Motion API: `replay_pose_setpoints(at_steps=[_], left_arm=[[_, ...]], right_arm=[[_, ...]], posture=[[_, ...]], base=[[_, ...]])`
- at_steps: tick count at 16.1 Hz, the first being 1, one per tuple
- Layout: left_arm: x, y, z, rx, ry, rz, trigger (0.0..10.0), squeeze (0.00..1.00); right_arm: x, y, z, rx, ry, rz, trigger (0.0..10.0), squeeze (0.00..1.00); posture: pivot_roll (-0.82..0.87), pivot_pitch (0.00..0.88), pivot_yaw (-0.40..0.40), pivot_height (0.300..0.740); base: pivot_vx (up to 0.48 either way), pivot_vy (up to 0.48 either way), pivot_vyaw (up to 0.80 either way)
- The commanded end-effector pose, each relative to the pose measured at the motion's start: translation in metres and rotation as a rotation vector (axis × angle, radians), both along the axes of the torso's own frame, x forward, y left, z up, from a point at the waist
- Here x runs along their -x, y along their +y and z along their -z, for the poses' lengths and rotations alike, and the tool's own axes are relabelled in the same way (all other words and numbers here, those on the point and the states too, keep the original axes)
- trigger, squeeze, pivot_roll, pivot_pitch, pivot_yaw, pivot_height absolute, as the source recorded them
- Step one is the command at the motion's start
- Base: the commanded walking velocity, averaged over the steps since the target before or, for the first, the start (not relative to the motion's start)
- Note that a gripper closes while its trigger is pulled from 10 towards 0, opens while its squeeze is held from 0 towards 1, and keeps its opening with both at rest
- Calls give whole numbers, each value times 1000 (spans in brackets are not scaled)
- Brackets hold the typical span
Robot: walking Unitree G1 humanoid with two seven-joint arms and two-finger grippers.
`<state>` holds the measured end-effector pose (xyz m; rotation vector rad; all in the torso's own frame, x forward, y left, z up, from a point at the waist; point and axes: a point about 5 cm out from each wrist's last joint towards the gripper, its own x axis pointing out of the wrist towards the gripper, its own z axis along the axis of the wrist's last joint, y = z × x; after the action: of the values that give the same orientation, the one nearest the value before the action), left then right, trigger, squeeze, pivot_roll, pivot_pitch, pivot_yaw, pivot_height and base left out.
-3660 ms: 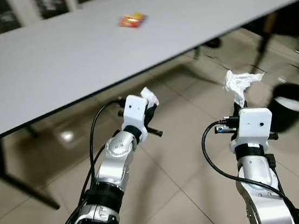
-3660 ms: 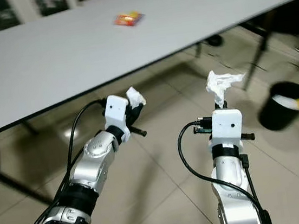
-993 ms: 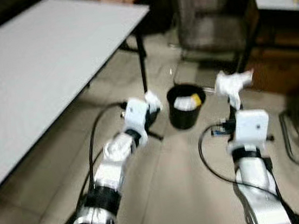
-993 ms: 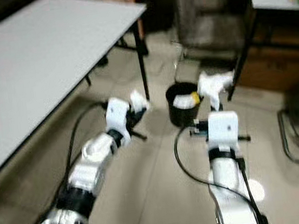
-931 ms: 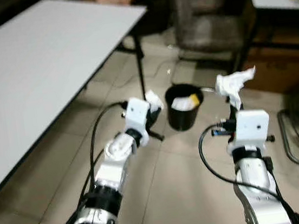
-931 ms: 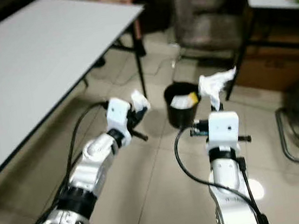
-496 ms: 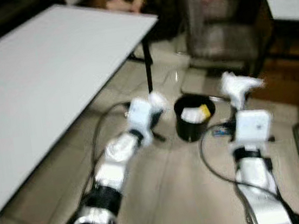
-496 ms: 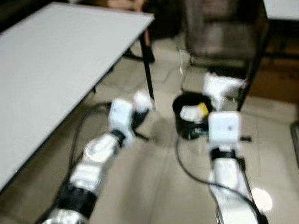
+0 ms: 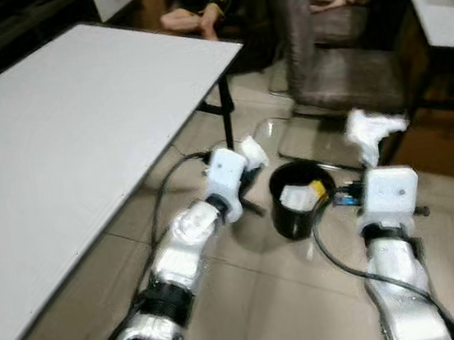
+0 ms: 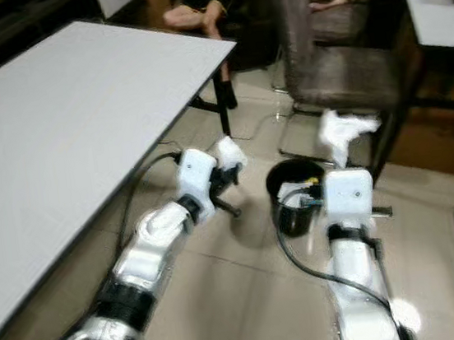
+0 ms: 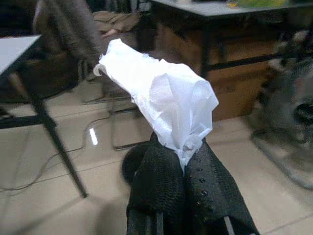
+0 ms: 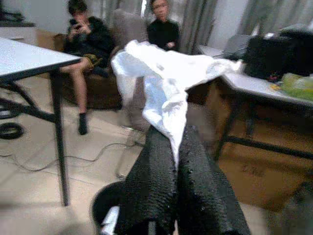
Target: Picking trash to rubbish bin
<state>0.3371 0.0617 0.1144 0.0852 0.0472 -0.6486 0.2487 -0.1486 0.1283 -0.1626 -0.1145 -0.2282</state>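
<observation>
Here we see both arms raised over a tiled floor (image 9: pixel 251 300), each claw pinching a piece of trash. The left claw (image 9: pixel 249 161), just left of centre in the head views, has its fingers (image 11: pixel 161 186) pressed together on a crumpled white tissue (image 11: pixel 161 98), which sticks up from the fingertips. The right claw (image 9: pixel 368 157), at centre right, grips a second crumpled white tissue (image 12: pixel 161 83) in the same way, its fingers (image 12: pixel 195 186) closed tight on the paper's lower end. Between the two claws, near the middle of the frame, stands the black rubbish bin (image 9: pixel 286 212) on the floor, with white paper and something yellow already inside it. The left claw's tissue is just beside the bin's rim on its left; the right claw's tissue is held to the bin's upper right. The large white desk (image 9: pixel 66 140) fills the left half of the frame, its corner reaching towards the top centre. Behind the bin sits a brown chair (image 9: pixel 318 34), and a person is seated at the top of the frame (image 10: pixel 207 6).
</observation>
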Motion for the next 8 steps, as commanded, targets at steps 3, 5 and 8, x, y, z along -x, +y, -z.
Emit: replay_pose_setpoints(at_steps=[3, 5, 8], left_arm=[[1, -9, -3, -1, -14, 29, 10000, 0], [2, -10, -3, -1, -12, 33, 10000, 0], [3, -11, -2, 1, -8, 36, 10000, 0]], right_arm=[[2, -7, -1, 4, -2, 23, 10000, 0], [2, -7, -1, 3, -3, 24, 10000, 0], [3, -7, 0, 3, 1, 24, 10000, 0]], posture=[[79, 96, 30, 740], [75, 98, 29, 740], [73, 100, 26, 740]], base=[[480, 0, -788], [480, 0, -788], [480, 0, -788]])
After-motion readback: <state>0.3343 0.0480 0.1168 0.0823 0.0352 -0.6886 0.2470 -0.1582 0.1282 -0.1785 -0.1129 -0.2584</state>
